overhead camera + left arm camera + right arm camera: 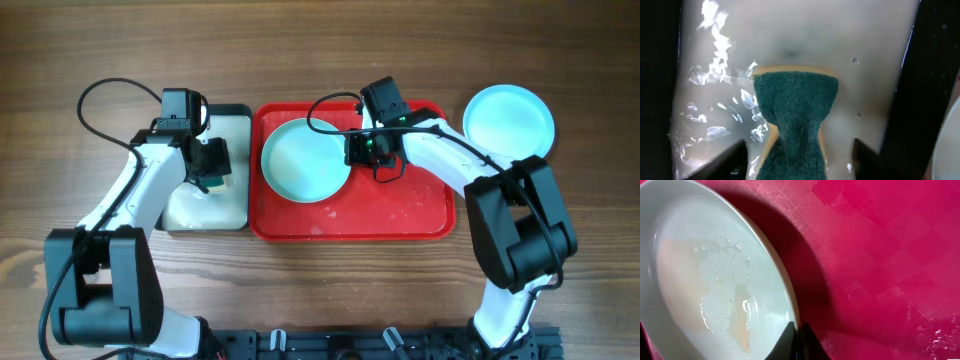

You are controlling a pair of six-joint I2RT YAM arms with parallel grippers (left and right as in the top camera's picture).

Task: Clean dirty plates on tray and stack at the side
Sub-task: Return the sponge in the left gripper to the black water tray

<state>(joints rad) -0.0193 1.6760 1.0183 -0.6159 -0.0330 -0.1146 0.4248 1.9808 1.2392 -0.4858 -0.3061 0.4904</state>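
Observation:
A pale plate (305, 160) lies in the left part of the red tray (400, 205). My right gripper (358, 150) is shut on the plate's right rim; the right wrist view shows its fingers (799, 330) pinching the rim of the wet plate (715, 280) over the tray (880, 255). A pale blue plate (508, 120) lies on the table to the right of the tray. A third plate is not visible. My left gripper (212, 170) is open over a green sponge (795, 105), its fingers (799, 147) spread wide on either side and not touching it.
A smaller black-rimmed tray (215, 210) with pale soapy water (790, 35) stands to the left of the red tray, and the sponge sits in it. Wet streaks show on the red tray's right half. Wooden table (590, 250) surrounds both trays.

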